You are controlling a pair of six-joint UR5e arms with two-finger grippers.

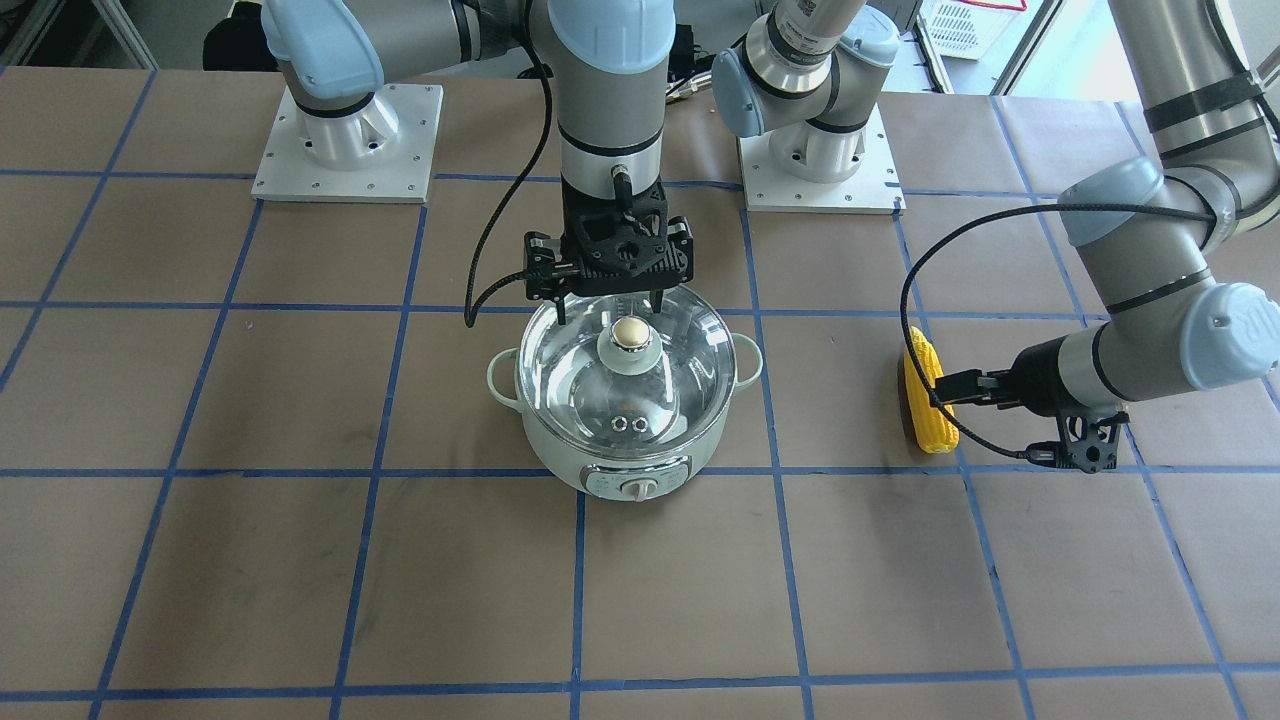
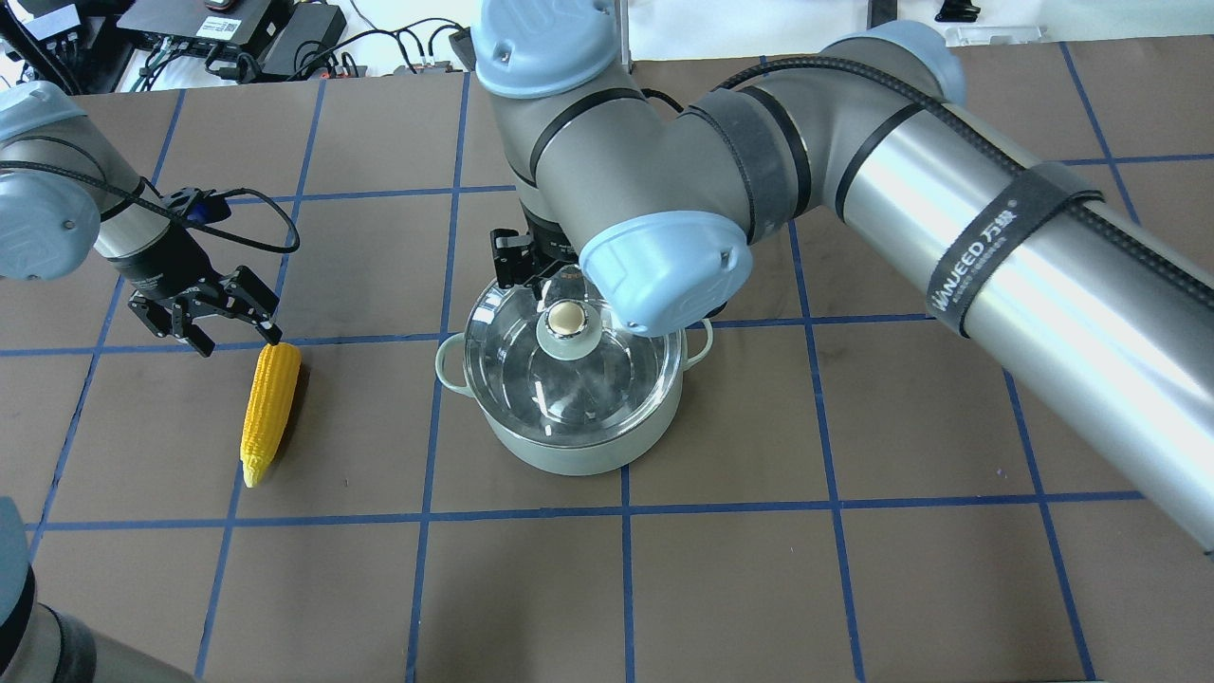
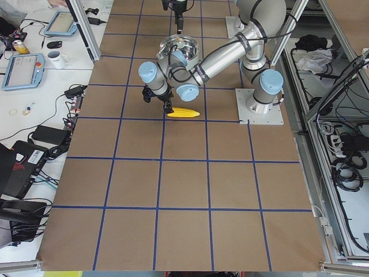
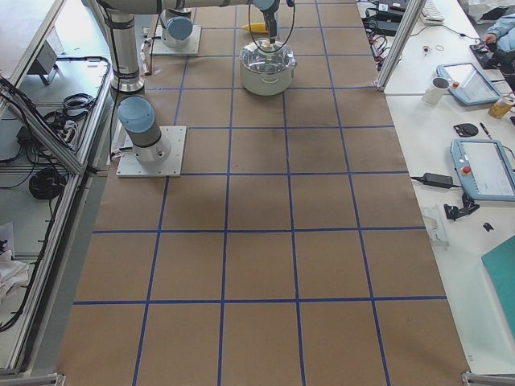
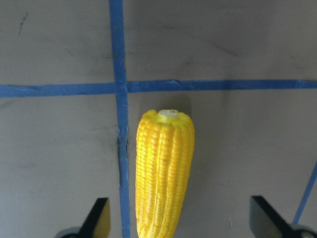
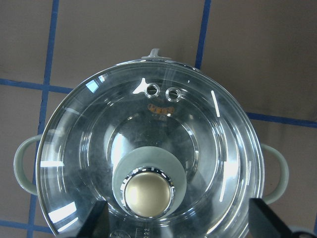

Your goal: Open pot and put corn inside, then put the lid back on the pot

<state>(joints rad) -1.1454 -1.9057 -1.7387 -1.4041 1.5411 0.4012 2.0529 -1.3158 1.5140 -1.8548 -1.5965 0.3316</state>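
The pale green pot (image 1: 640,462) stands mid-table with the glass lid (image 1: 690,370) sitting on it, beige knob (image 1: 628,334) up. My right gripper (image 1: 610,303) hangs open just above the lid, a finger on either side of the knob, touching nothing; the right wrist view shows the knob (image 6: 147,193) between the fingertips (image 6: 96,220). The yellow corn (image 2: 269,408) lies flat on the table to the robot's left of the pot (image 2: 569,451). My left gripper (image 2: 237,340) is open at the corn's blunt end; in the left wrist view the corn (image 5: 163,168) lies between the open fingers (image 5: 98,220).
Two arm base plates (image 1: 345,150) (image 1: 820,165) sit at the robot's side of the table. Blue tape lines (image 1: 578,590) grid the brown surface. Side benches hold tablets and a mug (image 3: 56,58). My right arm (image 2: 948,218) spans above the pot.
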